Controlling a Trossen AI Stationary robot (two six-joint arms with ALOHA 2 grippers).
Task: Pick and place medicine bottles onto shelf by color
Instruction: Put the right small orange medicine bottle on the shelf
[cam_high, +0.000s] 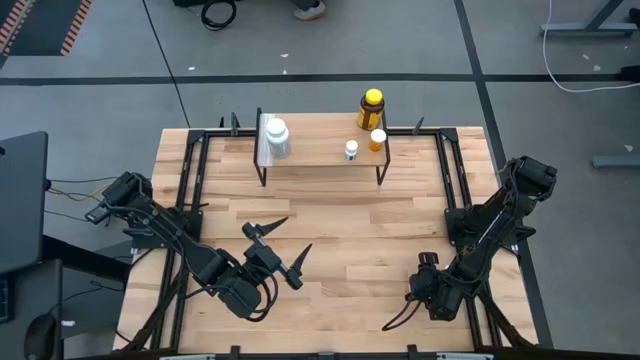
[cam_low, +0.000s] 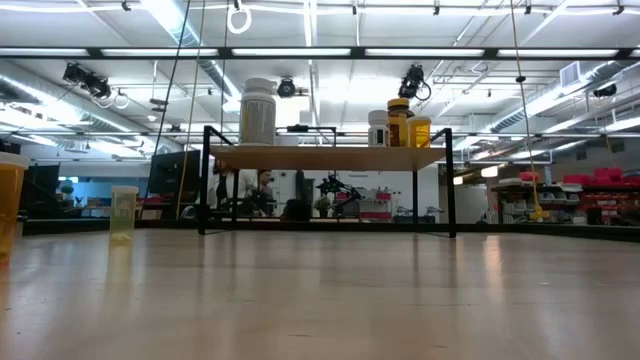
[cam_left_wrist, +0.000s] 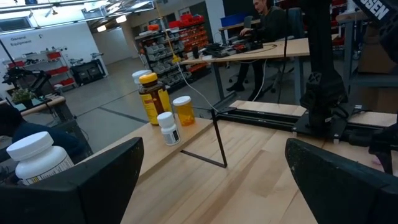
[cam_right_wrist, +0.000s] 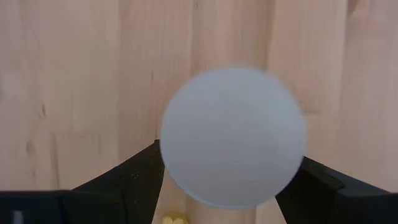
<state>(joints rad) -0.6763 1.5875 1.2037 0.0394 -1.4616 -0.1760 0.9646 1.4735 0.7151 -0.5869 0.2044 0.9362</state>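
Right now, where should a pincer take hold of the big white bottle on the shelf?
Probably its straight round body below the cap, coming level from the arms' side: the big white bottle stands upright alone at the shelf's left end, nothing beside it.

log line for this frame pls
left gripper: open, empty, over table | right gripper: shut on white-capped bottle | shelf: white bottle left, amber bottles right

Around my table (cam_high: 330, 215) I see a grey floor (cam_high: 100, 80) crossed by dark lines, with cables (cam_high: 590, 75) lying on it. Beyond, long ceiling lights (cam_low: 300, 52) run over stocked racks (cam_left_wrist: 180, 43). A person (cam_left_wrist: 264, 28) sits at a desk (cam_left_wrist: 261, 53).
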